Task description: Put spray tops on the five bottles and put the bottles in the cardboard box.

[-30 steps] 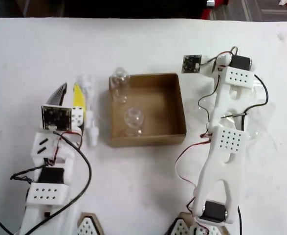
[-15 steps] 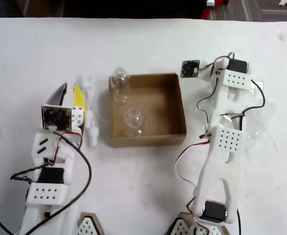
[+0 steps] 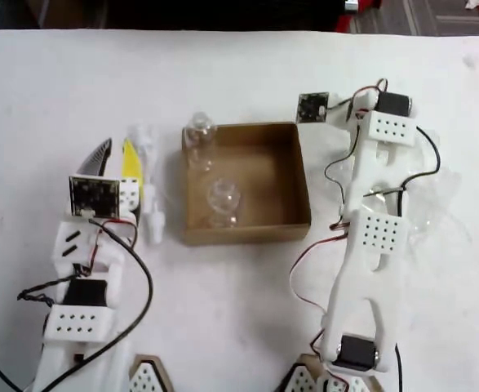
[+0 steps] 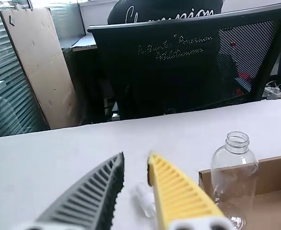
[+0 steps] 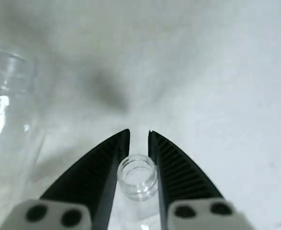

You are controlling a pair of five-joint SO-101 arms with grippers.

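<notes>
Jaws of my right gripper [image 5: 139,136] pinch the neck of a small clear bottle [image 5: 137,178]. My left gripper [image 4: 135,163] has its jaws slightly apart with nothing between them, just beside the spray tops [image 3: 147,175] lying on the bench [image 3: 239,65]. Beyond those sits the cardboard box [image 3: 292,216] with a second bottle [image 3: 221,200] inside. An uncapped bottle [image 4: 233,177] stands at its far corner.

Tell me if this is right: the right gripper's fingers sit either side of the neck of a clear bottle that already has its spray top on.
Not quite. The right gripper does straddle the neck of the clear bottle, but the right wrist view shows that neck open, with no spray top on it.
</notes>
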